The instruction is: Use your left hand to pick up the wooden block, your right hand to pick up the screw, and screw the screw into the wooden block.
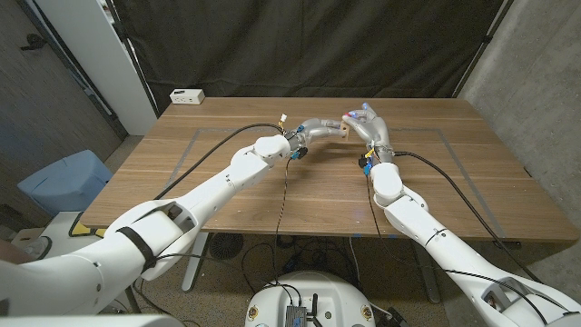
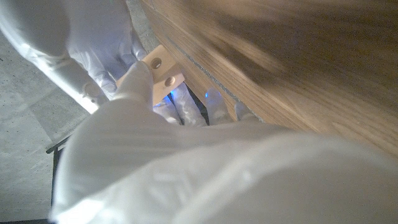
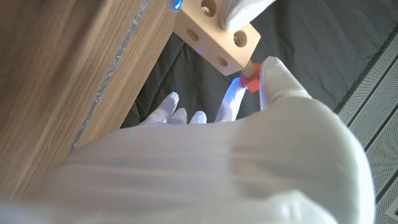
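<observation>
— While both arms meet over the middle of the table, what should I be watching?

— Start with the table itself: nothing of the job rests on it now, everything is held up in the air above the far half. The left robot hand is grasping the wooden block, and the right robot hand comes in just beside it.

— So the block is off the wood entirely?

— Yes, lifted. In the right wrist view the wooden block shows several round holes on its faces, with a white fingertip of the left robot hand clamped across its upper corner.

— And the screw?

— The screw is small and red-headed, pinched by the fingers of the right robot hand. Its tan shank touches the block's lower corner and seems to be just entering a hole there, though I can't tell how deep it sits.

— What makes this step go well, then?

— I'd say alignment first. The shank ought to stand straight along the hole's axis before any turning, or it will bind. The left robot hand should hold the block rigid so it doesn't twist along with the screw. Then the right should turn in small bites with light inward pressure, regripping the head without letting go completely.

— What could spoil it?

— The head is tiny against those fingers; a slip would drop it to the table.
</observation>
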Motion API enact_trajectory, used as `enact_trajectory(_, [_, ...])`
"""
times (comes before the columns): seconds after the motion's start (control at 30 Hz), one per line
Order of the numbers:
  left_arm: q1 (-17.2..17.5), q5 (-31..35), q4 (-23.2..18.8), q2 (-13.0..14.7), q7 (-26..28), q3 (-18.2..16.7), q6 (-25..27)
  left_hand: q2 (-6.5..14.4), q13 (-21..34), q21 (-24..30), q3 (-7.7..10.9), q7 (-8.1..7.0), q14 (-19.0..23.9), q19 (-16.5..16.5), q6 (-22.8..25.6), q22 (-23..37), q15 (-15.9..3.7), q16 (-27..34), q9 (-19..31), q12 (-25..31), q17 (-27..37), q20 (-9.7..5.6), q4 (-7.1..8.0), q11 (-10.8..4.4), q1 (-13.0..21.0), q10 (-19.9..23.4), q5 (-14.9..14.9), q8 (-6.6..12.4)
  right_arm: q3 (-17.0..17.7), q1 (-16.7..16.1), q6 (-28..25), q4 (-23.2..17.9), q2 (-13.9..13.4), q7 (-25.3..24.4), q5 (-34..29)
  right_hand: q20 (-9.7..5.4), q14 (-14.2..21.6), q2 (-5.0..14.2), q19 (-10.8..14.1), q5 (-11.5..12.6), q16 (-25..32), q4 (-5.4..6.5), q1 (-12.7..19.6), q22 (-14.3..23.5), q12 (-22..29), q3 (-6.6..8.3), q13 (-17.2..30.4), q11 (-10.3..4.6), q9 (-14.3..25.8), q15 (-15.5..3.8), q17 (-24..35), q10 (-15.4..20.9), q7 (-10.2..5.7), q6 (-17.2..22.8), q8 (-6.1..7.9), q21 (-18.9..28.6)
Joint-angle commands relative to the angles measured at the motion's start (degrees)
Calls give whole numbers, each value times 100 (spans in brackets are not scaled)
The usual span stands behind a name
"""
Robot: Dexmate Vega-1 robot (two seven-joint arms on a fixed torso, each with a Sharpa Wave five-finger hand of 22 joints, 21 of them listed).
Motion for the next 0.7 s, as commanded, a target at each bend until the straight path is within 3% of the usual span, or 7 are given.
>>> enact_trajectory(0.03, [43, -6, -102, 38, 28, -10, 46, 9, -7, 30, 30, 15, -3, -1, 55, 11, -242, 23, 27, 31, 21, 16, 14, -16, -11, -6, 42, 34, 22, -61, 17, -50, -25, -24, -1, -32, 28, 61, 45, 26, -14, 4, -4, 17, -11, 57, 25, -13, 17, -8, 11, 28, -10, 5, 52, -4])
enact_trajectory(0.7, [-15, -18, 37, -16, -9, -9, -24, 19, -11, 31, 32, 23, 6, 1, 46, 11, -235, 27, 27, 32, 22, 18, 13, -15, -10, -9, 44, 31, 3, -25, -29, -14, -20, 24, 14, -30, 26, 54, 46, 25, -21, 5, -16, 17, -15, 39, 25, -10, -13, -1, 8, 18, 3, -12, 64, -5])
